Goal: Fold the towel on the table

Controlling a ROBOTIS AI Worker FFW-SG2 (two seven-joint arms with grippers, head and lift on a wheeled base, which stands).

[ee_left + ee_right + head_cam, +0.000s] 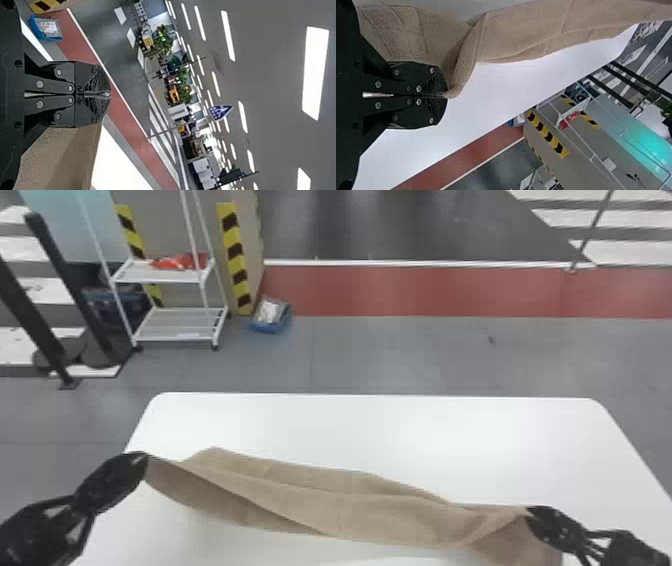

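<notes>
The left gripper [143, 460] is above the table's left side in the head view, shut on one end of the tan towel [340, 505]. At the table's right front, the right gripper [531, 512] is shut on the other end. Between them the towel stretches lengthwise in loose folds, its middle low over the white table [380, 430]. In the left wrist view the left gripper [109, 94] has its fingertips together, with the towel [59, 158] beside it. The right wrist view has the right gripper [445, 95] pinching a bunched edge of the towel [514, 31].
Beyond the table's far edge are a white shelf cart [175, 325] and a small blue bin [271, 315] on the floor. Two dark posts [75, 290] stand at the far left. Bare tabletop lies behind the towel.
</notes>
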